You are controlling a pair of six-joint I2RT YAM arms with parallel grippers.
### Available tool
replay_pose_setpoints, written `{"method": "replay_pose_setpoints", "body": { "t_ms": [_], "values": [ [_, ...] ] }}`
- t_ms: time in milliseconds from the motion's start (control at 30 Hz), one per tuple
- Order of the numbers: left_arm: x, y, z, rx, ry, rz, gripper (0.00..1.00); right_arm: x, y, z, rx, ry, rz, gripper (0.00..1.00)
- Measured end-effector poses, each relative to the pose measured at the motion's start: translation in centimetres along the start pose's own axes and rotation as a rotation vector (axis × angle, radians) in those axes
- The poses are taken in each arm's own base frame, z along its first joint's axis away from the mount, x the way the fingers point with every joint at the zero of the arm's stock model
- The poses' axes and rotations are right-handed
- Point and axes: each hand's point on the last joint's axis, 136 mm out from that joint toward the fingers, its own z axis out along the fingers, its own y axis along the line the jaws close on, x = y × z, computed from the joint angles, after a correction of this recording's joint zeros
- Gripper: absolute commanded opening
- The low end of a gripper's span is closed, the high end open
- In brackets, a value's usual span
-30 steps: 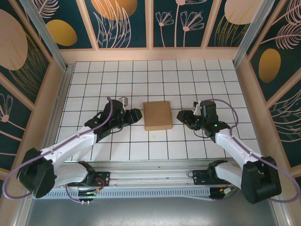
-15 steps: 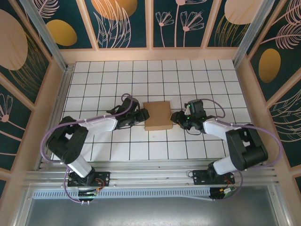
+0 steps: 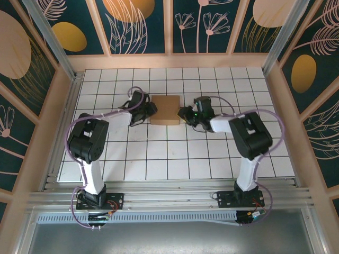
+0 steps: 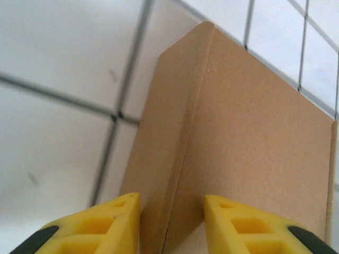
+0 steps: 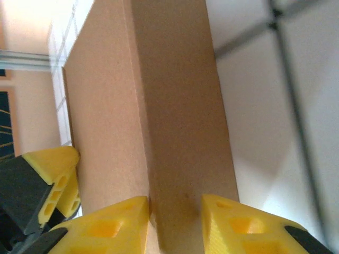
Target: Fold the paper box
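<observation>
The paper box [image 3: 165, 109] is being bracketed from both sides.
The left gripper [image 3: 150, 109] is reaching in at the box's left side, its yellow fingers [image 4: 111, 219] part-spread astride the upper crease; I cannot tell whether they are pinching it. The box is standing closed toward the table's [image 3: 106, 159] far edge, midway between its left and right edges. The right gripper [image 3: 184, 112] is mirroring this, probably to steady or lift it; I cannot tell whether its fingers are gripping either.

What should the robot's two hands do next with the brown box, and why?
Probably squeeze both grippers a little tighter. The left gripper and right gripper sit at opposite sides of the paper box, each with yellow fingers straddling its edge, but a firm pinch isn't clear yet.
</observation>
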Motion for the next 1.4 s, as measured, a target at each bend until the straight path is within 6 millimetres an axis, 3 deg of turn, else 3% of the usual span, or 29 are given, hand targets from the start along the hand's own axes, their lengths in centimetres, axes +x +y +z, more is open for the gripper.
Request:
{"method": "replay_pose_setpoints", "body": {
  "t_ms": [167, 333, 467, 600, 667, 767, 867, 933, 1033, 1100, 1167, 1300, 1367, 1400],
  "values": [
    [-6.8, 2.4, 2.1, -0.037, -0.096, -0.04, 0.4, -4.2, 3.8, 6.8, -0.076, -0.049, -0.016, 0.33],
    [-12.4, 4.1, 4.2, -0.032, -0.167, -0.072, 0.45, -6.2, 6.7, 11.3, -0.108, -0.076, -0.05, 0.34],
    [-14.5, 4.3, 5.0, 0.002, -0.177, -0.076, 0.46, -6.3, 8.1, 12.0, -0.107, -0.068, -0.066, 0.38],
    [-15.6, 3.4, 4.2, 0.039, -0.183, -0.054, 0.49, -7.2, 9.8, 11.0, -0.1, -0.074, -0.136, 0.44],
    [-15.6, 2.7, 2.6, 0.058, -0.189, -0.033, 0.5, -7.6, 10.3, 9.0, -0.089, -0.077, -0.174, 0.47],
    [-14.9, 1.5, -2.6, 0.092, -0.216, 0.001, 0.55, -8.6, 10.9, 3.0, -0.068, -0.115, -0.241, 0.51],
    [-14.5, -0.4, -10.6, 0.161, -0.312, 0.062, 0.66, -11.2, 11.6, -6.2, -0.042, -0.251, -0.331, 0.56],
    [-14.2, -1.5, -16.4, 0.215, -0.419, 0.119, 0.69, -13.6, 11.9, -13.6, -0.014, -0.409, -0.405, 0.66],
    [-13.3, -1.0, -21.9, 0.231, -0.556, 0.17, 0.71, -15.8, 10.4, -22.8, 0.066, -0.637, -0.482, 0.72],
    [-11.7, 1.2, -22.9, 0.205, -0.611, 0.165, 0.72, -15.8, 7.8, -26.5, 0.135, -0.725, -0.506, 0.76],
    [-9.4, 4.2, -22.1, 0.156, -0.615, 0.163, 0.76, -15.4, 3.7, -28.4, 0.215, -0.765, -0.501, 0.84],
    [-4.6, 11.2, -19.0, -0.019, -0.571, 0.197, 0.86, -13.6, -7.1, -29.8, 0.392, -0.772, -0.408, 0.92],
    [-3.8, 13.4, -18.6, -0.095, -0.589, 0.222, 0.97, -12.3, -11.9, -30.1, 0.463, -0.776, -0.359, 0.93],
    [-3.8, 14.3, -18.7, -0.133, -0.608, 0.227, 0.97, -11.6, -13.7, -30.0, 0.486, -0.778, -0.352, 0.93]
  ]
}}
